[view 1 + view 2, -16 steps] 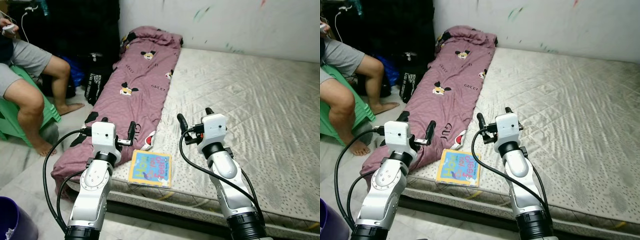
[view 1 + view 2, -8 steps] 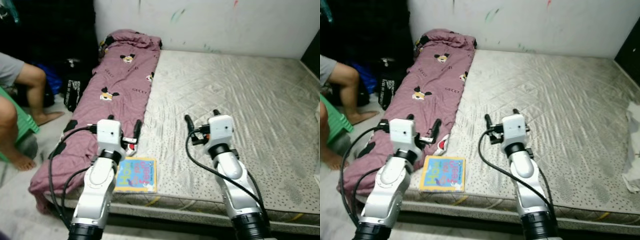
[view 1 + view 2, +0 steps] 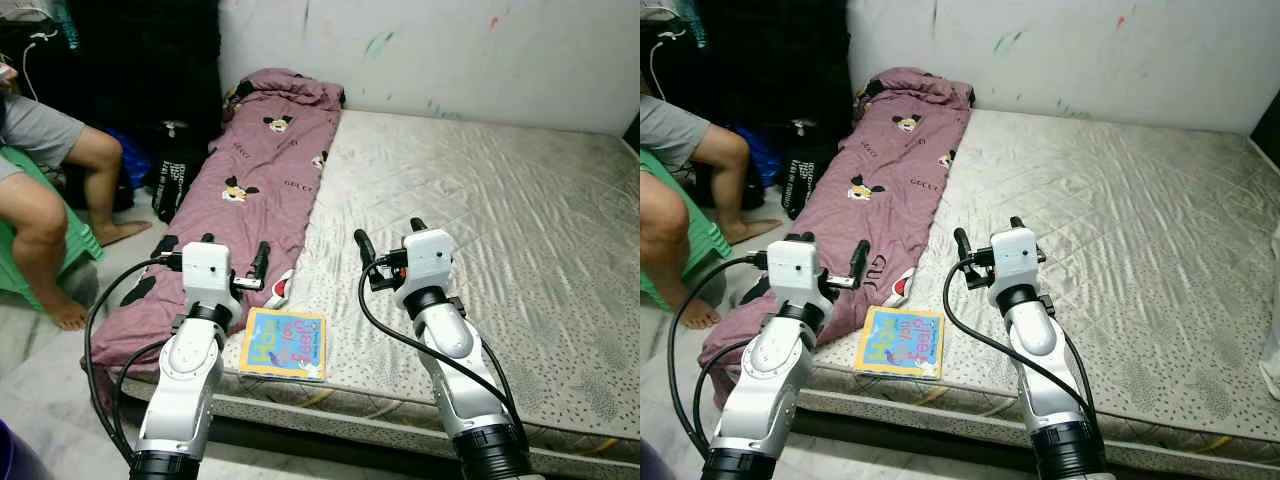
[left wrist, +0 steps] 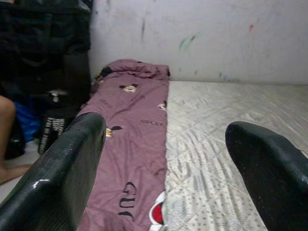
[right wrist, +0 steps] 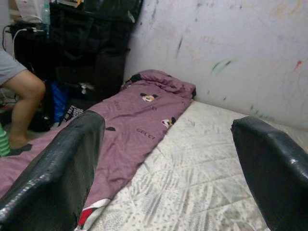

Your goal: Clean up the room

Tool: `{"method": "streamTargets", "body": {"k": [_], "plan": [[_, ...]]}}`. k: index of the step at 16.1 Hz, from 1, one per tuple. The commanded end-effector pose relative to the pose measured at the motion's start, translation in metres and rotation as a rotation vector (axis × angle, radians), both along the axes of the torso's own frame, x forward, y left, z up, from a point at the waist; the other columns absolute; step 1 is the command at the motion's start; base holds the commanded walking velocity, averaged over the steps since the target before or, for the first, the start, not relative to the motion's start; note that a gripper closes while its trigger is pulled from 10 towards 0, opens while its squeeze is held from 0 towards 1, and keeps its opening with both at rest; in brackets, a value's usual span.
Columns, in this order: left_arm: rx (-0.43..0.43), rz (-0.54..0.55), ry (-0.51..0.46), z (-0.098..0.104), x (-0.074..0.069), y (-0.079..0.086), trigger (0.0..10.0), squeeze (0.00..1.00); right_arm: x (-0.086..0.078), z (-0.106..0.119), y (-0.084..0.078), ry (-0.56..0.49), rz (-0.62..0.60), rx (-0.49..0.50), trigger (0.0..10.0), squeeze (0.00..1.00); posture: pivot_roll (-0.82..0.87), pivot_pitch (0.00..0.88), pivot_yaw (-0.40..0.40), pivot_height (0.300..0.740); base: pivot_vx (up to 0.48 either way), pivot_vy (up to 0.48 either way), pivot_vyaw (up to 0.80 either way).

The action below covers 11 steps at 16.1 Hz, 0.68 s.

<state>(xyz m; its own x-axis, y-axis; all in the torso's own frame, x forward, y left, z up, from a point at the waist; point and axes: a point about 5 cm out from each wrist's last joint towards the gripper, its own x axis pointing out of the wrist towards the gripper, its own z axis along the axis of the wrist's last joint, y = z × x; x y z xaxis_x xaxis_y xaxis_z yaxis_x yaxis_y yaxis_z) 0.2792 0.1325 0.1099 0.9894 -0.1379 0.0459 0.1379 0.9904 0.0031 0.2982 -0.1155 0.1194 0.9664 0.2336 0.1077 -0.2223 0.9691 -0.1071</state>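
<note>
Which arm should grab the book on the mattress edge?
Probably the left. The left gripper hovers open high over the blanket, to the left of the book, while the right gripper is farther off over bare mattress.

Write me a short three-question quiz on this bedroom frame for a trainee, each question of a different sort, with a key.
1. True or false: the left pincer is shut on the picture book.
2. Multiple choice: where does the purple blanket lie? A) along the mattress side nearest the seated person, B) in the middle of the mattress, C) wholly on the floor.
3. Fill in: the picture book lies on the ___, near its front edge.

Key
1. False. Both the left pincer and the right pincer are open and hold nothing above the bed.
2. A. It runs from the wall towards the front edge, beside the person on the green chair.
3. mattress
</note>
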Motion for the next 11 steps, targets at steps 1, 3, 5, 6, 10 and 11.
{"method": "streamTargets", "body": {"k": [1, 3, 5, 6, 10, 11], "plan": [[0.006, 0.005, 0.008, -0.0005, 0.0006, -0.0001, 10.0, 0.0, 0.0017, 0.0045, -0.0019, -0.02, -0.006, -0.002, 10.0, 0.0, 0.01, 0.0, -0.027, 0.74, 0.0, -0.281, 0.0], [0.004, 0.009, 0.01, -0.0008, 0.0005, 0.0001, 10.0, 0.0, 0.0017, 0.0041, -0.0018, -0.017, -0.007, 0.0, 10.0, 0.0, 0.01, 0.0, -0.027, 0.74, 0.0, -0.302, 0.0], [0.003, 0.009, 0.011, -0.0009, 0.0006, 0.0001, 10.0, 0.0, 0.0018, 0.004, -0.002, -0.016, -0.008, 0.001, 10.0, 0.0, 0.01, 0.0, -0.027, 0.74, 0.0, -0.304, 0.0], [0.003, 0.008, 0.011, -0.0009, 0.0007, 0.0, 10.0, 0.0, 0.0018, 0.0038, -0.0021, -0.015, -0.008, 0.002, 10.0, 0.0, 0.01, 0.0, -0.027, 0.74, 0.0, -0.3, 0.0], [0.002, 0.009, 0.012, -0.0009, 0.0006, 0.0005, 10.0, 0.0, 0.0016, 0.0038, -0.0019, -0.015, -0.01, 0.002, 10.0, 0.0, 0.01, 0.0, -0.026, 0.74, 0.0, -0.303, 0.0], [0.002, 0.009, 0.012, -0.0009, 0.0007, 0.0006, 10.0, 0.0, 0.0018, 0.0039, -0.0018, -0.015, -0.009, 0.002, 10.0, 0.0, 0.01, 0.0, -0.026, 0.74, 0.0, -0.3, 0.0]]}}
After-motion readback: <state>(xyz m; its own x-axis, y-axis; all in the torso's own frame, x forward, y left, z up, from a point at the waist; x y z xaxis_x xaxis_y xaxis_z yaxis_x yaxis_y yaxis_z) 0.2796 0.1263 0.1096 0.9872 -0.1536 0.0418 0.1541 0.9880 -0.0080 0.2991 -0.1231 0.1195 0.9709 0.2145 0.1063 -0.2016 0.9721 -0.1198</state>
